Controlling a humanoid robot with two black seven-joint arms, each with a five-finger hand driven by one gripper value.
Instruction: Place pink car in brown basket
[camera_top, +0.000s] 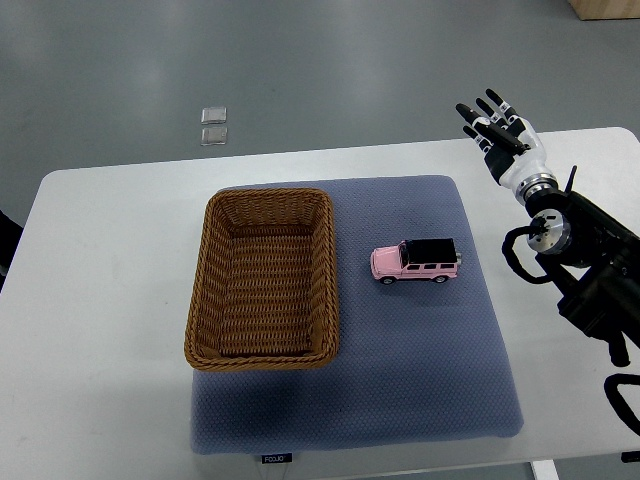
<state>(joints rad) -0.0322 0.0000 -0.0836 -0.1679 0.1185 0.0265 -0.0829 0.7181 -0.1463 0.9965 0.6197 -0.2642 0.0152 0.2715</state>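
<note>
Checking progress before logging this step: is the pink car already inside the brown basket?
No, the pink car sits on the blue mat, right of the brown basket.

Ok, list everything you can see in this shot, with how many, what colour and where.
basket: one, brown wicker, empty, on the left part of the mat
car: one, pink with a black roof, on the mat to the right of the basket, apart from it
mat: one, grey-blue, in the middle of the table
table: one, white, under everything
small clear squares: two, on the grey floor beyond the table
right hand: one, black and white, fingers spread, holding nothing, over the table's far right corner, well away from the car
</note>
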